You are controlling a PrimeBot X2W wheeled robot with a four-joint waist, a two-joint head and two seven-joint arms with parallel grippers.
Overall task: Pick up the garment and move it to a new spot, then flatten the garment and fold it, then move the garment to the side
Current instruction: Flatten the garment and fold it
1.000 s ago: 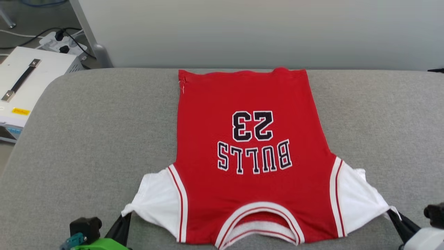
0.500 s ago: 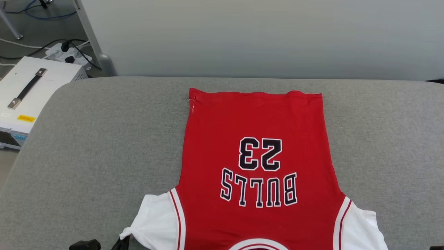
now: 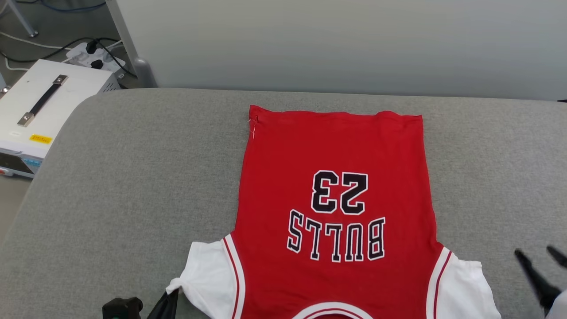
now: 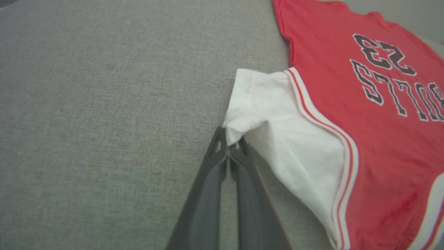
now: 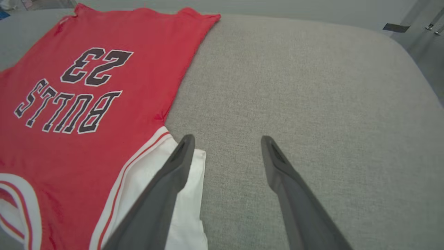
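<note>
One red jersey [image 3: 332, 155], two grippers. The jersey lies flat, front up, its long axis running 12 to 6 in the head view, hem at 12, collar at 6. The left gripper [image 4: 230, 142] pinches the white sleeve tip at 7. The right gripper [image 5: 227, 140], at 4, stands spread and empty. A grey cushion [image 3: 133, 177] lies beneath, with a pale wall [image 3: 332, 44] at 12 and a white handled case [image 3: 53, 106] at 10.

Bright, even, diffuse light with faint shadows. The right end effector [image 3: 534, 252] is motion-blurred, and the wrist views look soft and washed.
</note>
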